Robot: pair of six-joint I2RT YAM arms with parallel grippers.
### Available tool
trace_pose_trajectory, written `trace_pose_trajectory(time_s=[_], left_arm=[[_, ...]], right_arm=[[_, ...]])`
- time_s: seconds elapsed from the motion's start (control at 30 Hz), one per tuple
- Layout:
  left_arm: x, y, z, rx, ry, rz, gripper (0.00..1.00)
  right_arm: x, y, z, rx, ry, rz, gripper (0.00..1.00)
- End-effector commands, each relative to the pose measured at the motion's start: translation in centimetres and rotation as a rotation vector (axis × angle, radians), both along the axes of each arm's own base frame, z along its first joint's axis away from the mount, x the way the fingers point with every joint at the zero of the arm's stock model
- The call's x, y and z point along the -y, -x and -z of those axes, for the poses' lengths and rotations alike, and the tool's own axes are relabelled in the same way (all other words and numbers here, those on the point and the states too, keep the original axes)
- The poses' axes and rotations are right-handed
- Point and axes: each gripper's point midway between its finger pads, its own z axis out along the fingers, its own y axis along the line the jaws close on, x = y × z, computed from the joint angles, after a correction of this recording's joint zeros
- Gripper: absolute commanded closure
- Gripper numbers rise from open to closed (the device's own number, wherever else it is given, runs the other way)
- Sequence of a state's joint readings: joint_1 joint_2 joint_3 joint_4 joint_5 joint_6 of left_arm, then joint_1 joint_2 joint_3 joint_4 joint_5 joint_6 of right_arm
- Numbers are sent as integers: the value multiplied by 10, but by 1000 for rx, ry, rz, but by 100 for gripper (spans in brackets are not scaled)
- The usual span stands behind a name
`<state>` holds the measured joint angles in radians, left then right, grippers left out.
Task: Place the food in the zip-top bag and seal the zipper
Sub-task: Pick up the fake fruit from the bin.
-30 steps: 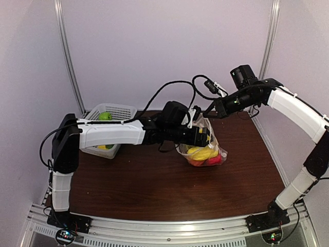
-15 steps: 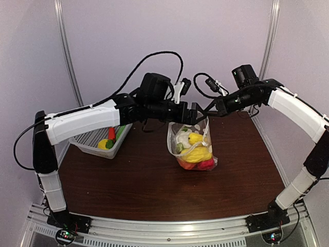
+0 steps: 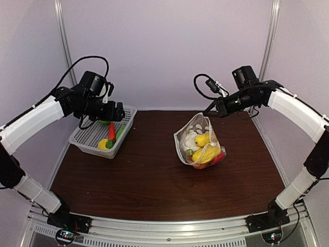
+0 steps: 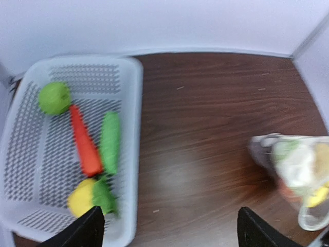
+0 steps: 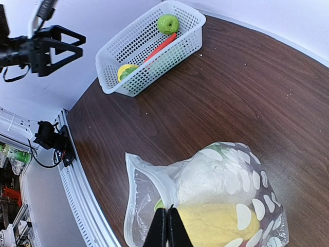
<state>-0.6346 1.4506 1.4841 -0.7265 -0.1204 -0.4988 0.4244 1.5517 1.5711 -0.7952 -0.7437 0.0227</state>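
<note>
Zip-top bag [image 3: 191, 135] of clear polka-dotted plastic, pinched at its mouth edge by the right gripper [image 5: 167, 229].
It hangs above the dark wooden table [image 3: 144, 180], yellow and red toy food [image 3: 205, 153] inside. The left gripper [image 4: 169, 229], jaws spread and empty, hovers over the white mesh plastic basket [image 4: 134, 154] holding a green apple [image 4: 54, 98] and orange carrot [image 4: 85, 141].

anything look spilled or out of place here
Nothing spilled. The bag hangs above the table with its mouth gaping, held up only where the right gripper pinches its rim. Some food sits in the basket; none lies loose.
</note>
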Motion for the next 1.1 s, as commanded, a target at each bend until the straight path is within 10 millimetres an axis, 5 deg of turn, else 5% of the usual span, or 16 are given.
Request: trace_pose_trajectory(time_s=[0.0,0.17,0.63,0.9,1.07], left_arm=[[-93,13,81,-204,-293,-143,7],[-127,6,136,-321,-315,-175,2],[-126,-41,202,-442,-217,-156,7],[-115,-42,197,-450,-163,-106,21],[-123,-56,169,-385,-195,-128,9]], right_arm=[[0,3,-27,86,-52,-19,100],[0,2,-20,71,-44,-17,100],[6,7,-16,109,-11,-28,100],[7,6,-16,113,-5,-24,100],[7,6,-17,115,-4,-24,100]])
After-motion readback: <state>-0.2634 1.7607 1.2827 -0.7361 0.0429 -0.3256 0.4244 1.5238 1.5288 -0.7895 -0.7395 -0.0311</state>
